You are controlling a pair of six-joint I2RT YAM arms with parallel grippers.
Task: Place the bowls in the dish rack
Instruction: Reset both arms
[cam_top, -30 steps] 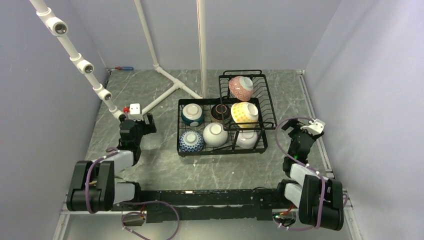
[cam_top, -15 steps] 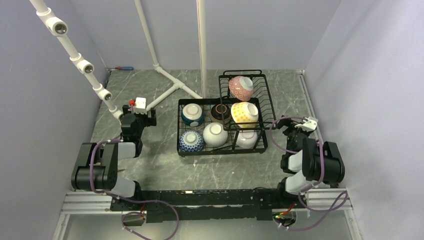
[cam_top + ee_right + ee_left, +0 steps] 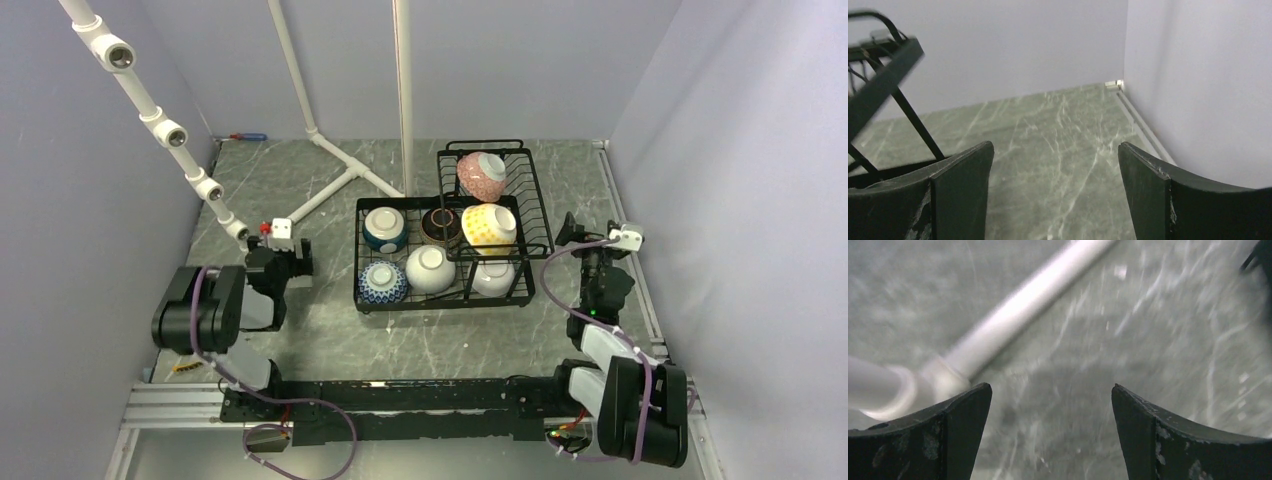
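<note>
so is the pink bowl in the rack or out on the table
In: the pink bowl sits inside the raised upper basket of the dish rack, not on the table.

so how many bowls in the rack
7: pink bowl, yellow bowl in upper basket; teal bowl, brown bowl at back of lower tray; blue bowl, white bowl, second white bowl (partly under the basket) in front. Others could hide beneath.
</note>
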